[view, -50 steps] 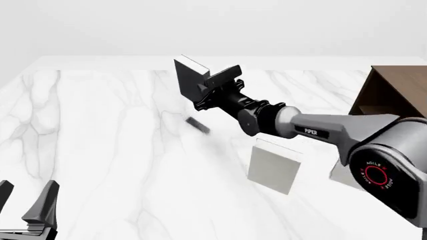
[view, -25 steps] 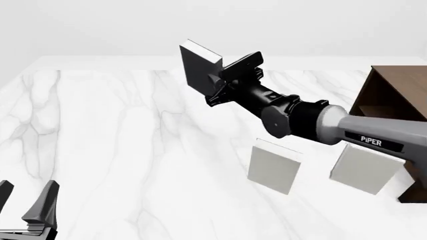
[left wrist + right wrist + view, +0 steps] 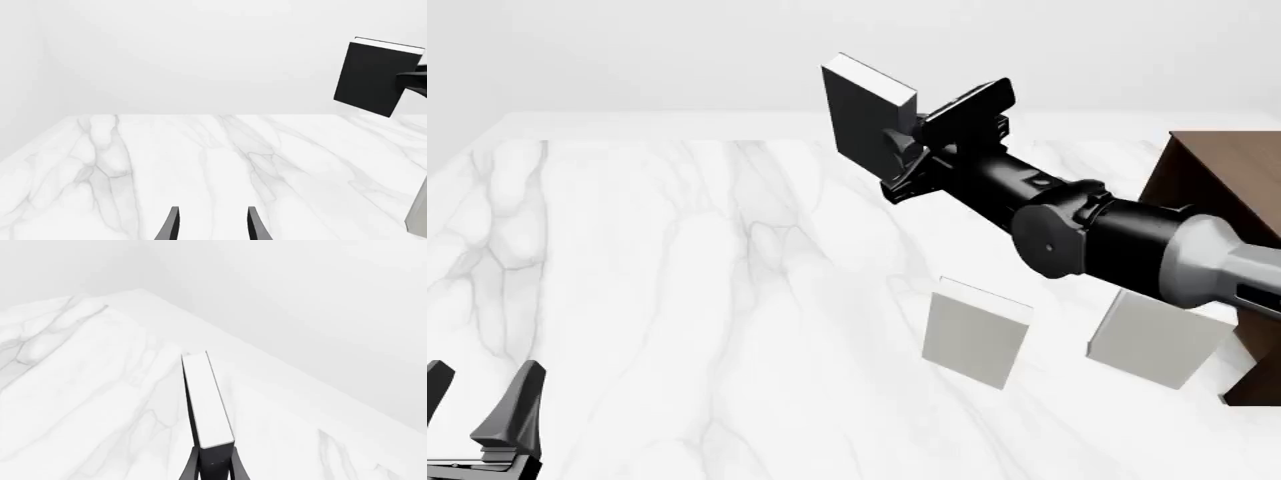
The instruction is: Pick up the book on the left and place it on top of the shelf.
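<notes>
Front view: table (image 3: 627,250) marble, shelf (image 3: 1214,185) at far right edge, only its left side in frame. Two pale books (image 3: 976,332) lie near it, between arm and shelf. Right end effector (image 3: 914,150) is clamped on the book (image 3: 861,120), held upright, high above the table's far middle. Left end effector (image 3: 481,420) idle near left, fingers parted. Swing right, keep height above the shelf top, tip the book flat before release.

The book (image 3: 861,118) hangs above the table (image 3: 667,260), left of the shelf (image 3: 1221,180), behind two books (image 3: 974,332).
</notes>
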